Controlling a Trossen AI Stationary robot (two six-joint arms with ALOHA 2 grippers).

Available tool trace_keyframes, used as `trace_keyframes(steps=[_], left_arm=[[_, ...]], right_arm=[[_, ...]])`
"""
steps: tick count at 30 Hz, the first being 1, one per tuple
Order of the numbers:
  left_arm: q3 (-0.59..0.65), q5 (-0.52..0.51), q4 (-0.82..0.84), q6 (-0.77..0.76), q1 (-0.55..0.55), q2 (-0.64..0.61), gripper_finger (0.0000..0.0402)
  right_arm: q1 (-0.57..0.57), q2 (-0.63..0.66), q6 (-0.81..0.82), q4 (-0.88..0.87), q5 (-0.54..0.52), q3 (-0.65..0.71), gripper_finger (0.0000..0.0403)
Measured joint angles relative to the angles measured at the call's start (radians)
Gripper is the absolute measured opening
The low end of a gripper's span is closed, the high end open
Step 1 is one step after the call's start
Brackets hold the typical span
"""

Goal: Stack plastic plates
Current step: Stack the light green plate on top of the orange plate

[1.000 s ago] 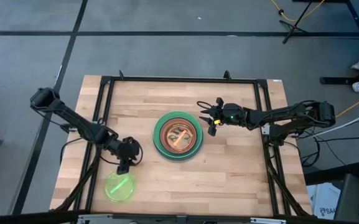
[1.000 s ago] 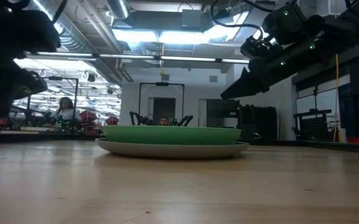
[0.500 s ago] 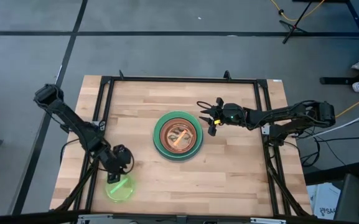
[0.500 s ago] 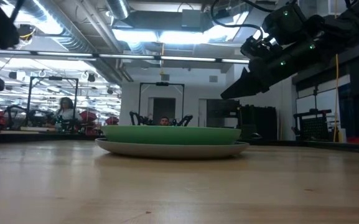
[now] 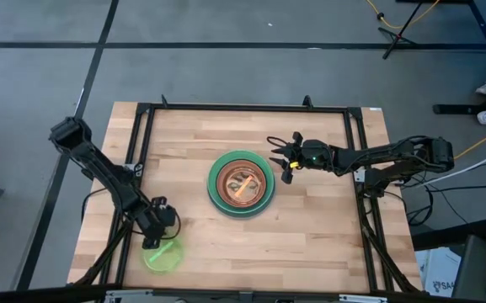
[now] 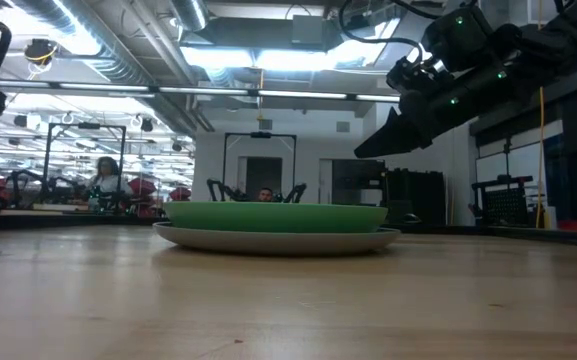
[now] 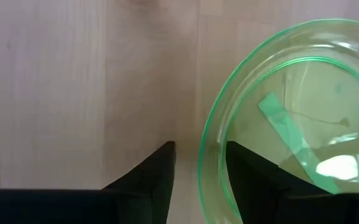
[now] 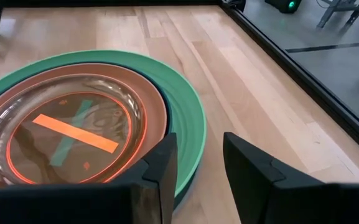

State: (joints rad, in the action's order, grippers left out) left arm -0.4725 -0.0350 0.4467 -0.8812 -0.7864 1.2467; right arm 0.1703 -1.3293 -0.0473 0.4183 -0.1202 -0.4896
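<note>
A stack of plates (image 5: 241, 183) sits mid-table: a grey plate (image 6: 278, 240) at the bottom, then light green (image 6: 273, 216), dark teal (image 8: 182, 106) and terracotta (image 8: 148, 93), with translucent small plates (image 8: 67, 134) on top, one orange-rimmed. A lone yellow-green translucent plate (image 5: 163, 255) lies flat near the table's near-left corner. My left gripper (image 5: 153, 239) is open at that plate's far-left rim (image 7: 205, 162), one finger outside the rim and one inside over the bowl. My right gripper (image 5: 280, 161) hangs open above the table just right of the stack.
A black frame (image 5: 243, 108) runs along the far edge and both sides of the wooden table. Bare wood lies between the stack and the lone plate, and right of the stack toward the near edge. People and benches show far behind in the low view.
My left gripper has moved toward the table's near edge and down, from just beyond the yellow-green plate to its far-left rim. The plates and my right arm have stayed where they were.
</note>
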Motion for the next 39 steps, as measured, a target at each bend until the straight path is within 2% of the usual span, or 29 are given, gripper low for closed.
trace_keyframes(steps=[6, 10, 23, 39], left_arm=[[-0.001, 0.002, -0.009, 0.06, 0.0, 0.022, 0.0136], [0.0, -0.006, -0.008, 0.079, 0.001, 0.02, 0.0118], [0.002, -0.005, -0.029, 0.125, 0.013, 0.022, 0.0007], [-0.02, -0.001, -0.03, 0.181, 0.206, -0.062, 0.0002]], right_arm=[[0.0, 0.0, -0.009, 0.006, -0.002, 0.0, 0.0121], [0.0, 0.0, -0.009, 0.003, -0.002, 0.0, 0.0121], [0.0, -0.005, -0.01, 0.003, -0.002, 0.0, 0.0121], [-0.009, -0.005, -0.002, 0.006, -0.001, 0.0, 0.0121]])
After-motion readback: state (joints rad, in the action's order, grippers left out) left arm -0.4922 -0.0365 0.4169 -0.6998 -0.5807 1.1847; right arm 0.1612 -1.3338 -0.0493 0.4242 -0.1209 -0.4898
